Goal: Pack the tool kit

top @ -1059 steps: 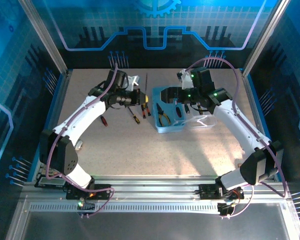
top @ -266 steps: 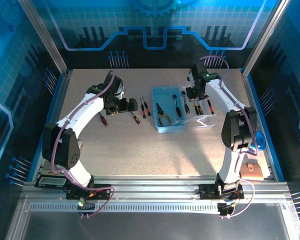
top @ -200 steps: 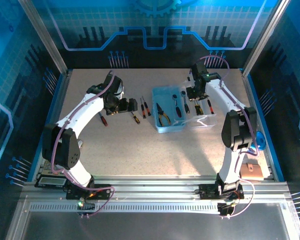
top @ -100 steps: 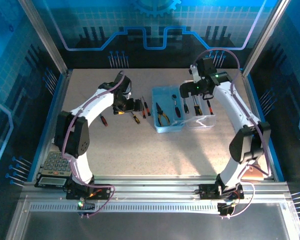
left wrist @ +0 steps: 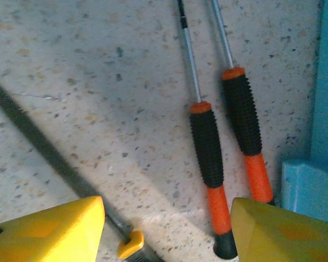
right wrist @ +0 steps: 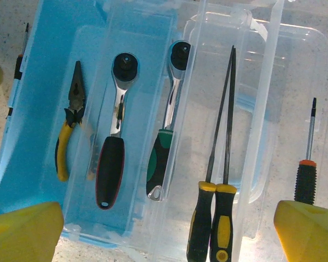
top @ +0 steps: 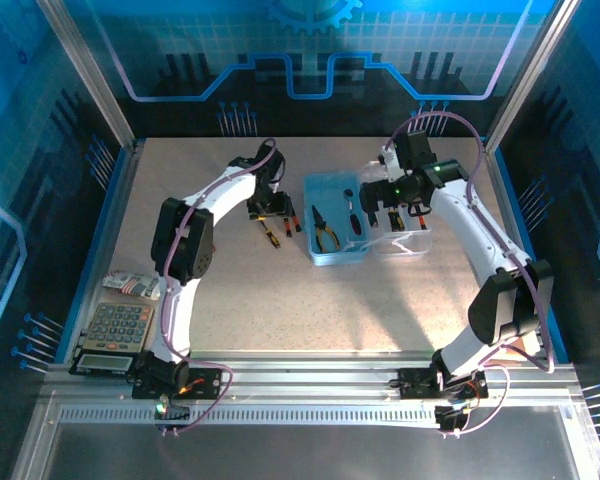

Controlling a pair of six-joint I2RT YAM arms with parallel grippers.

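The pale-blue box (top: 330,250) (right wrist: 38,87) lies open, its clear lid (top: 408,243) (right wrist: 273,82) folded out to the right. Inside lie yellow-handled pliers (right wrist: 67,131) (top: 327,232) and two ratchets (right wrist: 113,158). Two black-and-yellow tools (right wrist: 216,218) rest on the lid. My right gripper (right wrist: 167,234) (top: 385,205) hovers open above them. Two orange-and-black screwdrivers (left wrist: 208,158) (top: 288,220) lie left of the box, and a dark shaft with a yellow collar (left wrist: 130,244) lies beside them. My left gripper (left wrist: 167,232) (top: 272,212) is open just above these, holding nothing.
Another orange-and-black screwdriver (right wrist: 305,177) lies inside the lid, at its right side. A grey calculator (top: 115,335) sits at the near left edge. The blue box corner (left wrist: 311,188) is close to my left gripper's right finger.
My left gripper has moved down, closer to the screwdrivers beside the box, with the arm swung further across. The right gripper has shifted slightly over the lid.
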